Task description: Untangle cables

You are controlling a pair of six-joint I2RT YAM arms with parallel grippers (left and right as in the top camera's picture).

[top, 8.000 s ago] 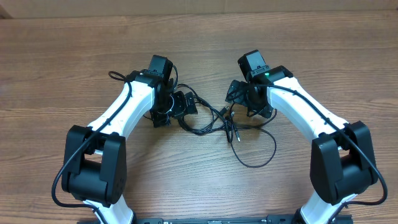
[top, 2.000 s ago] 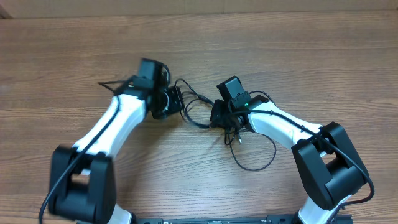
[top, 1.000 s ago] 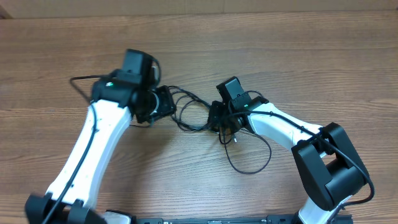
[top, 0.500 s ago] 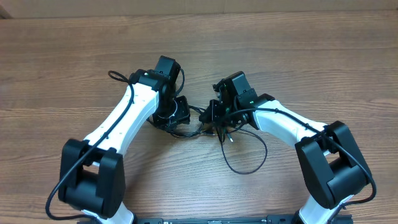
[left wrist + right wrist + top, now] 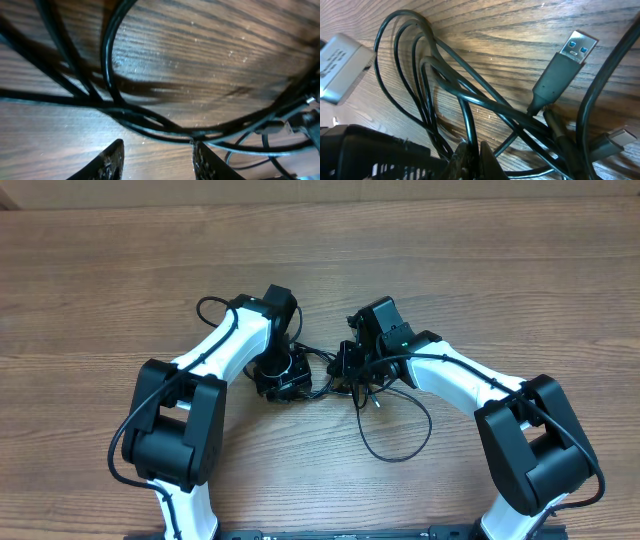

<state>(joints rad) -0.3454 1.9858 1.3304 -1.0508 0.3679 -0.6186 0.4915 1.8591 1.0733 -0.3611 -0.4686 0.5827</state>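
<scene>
The cables (image 5: pixel 390 459) are thin black cords lying tangled on the wooden table between my two grippers, with one loose loop trailing toward the front. In the left wrist view my left gripper (image 5: pixel 157 152) is open over bare wood, and several strands (image 5: pixel 103 55) cross just ahead of its fingertips (image 5: pixel 112 160). From overhead it (image 5: pixel 285 378) sits at the left edge of the tangle. My right gripper (image 5: pixel 472 152) is shut on one thin strand (image 5: pixel 470 127). A USB plug (image 5: pixel 572 50) lies among the cords beyond it. Overhead, the right gripper (image 5: pixel 347 370) is at the tangle's right side.
A pale grey block (image 5: pixel 340 60) shows at the upper left of the right wrist view. The two gripper heads are close together near the table's middle. Thicker black arm cables (image 5: pixel 205 308) loop beside the left arm. Bare wood surrounds the tangle.
My left arm has shifted slightly toward the front at the tangle's left edge, and its jaws have partly closed. The right gripper has moved too and is now shut.
</scene>
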